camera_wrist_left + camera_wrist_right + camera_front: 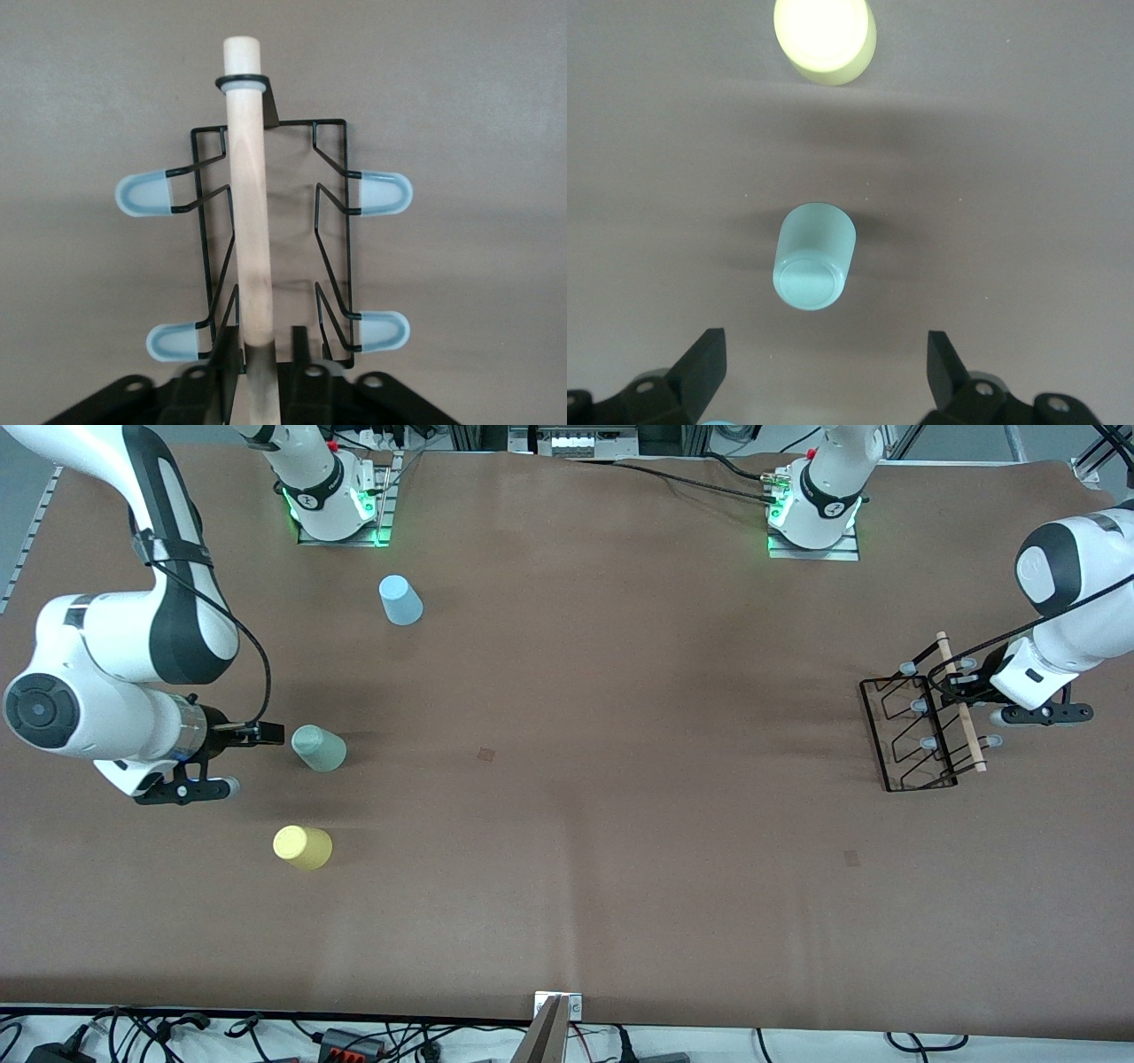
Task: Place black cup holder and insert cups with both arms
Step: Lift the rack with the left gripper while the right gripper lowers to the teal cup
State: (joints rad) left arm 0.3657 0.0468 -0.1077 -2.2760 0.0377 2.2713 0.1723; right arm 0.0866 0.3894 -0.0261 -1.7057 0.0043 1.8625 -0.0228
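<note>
The black cup holder (873,726) stands upright at the left arm's end of the table, its wooden rod (248,195) on top and grey-capped prongs (146,193) sticking out on both sides. My left gripper (961,685) (259,345) is closing round the rod near its middle, a finger on each side. Three cups lie at the right arm's end: a light blue one (401,600) nearest the bases, a sage green one (320,748) (813,257), and a yellow one (303,847) (825,35) nearest the front camera. My right gripper (261,733) (826,354) hangs open just beside the green cup, touching nothing.
The two arm bases (337,505) (815,514) stand along the table edge farthest from the front camera. Cables (354,1041) and a metal bracket (554,1027) line the edge nearest to it. Bare brown table (576,779) stretches between the cups and the holder.
</note>
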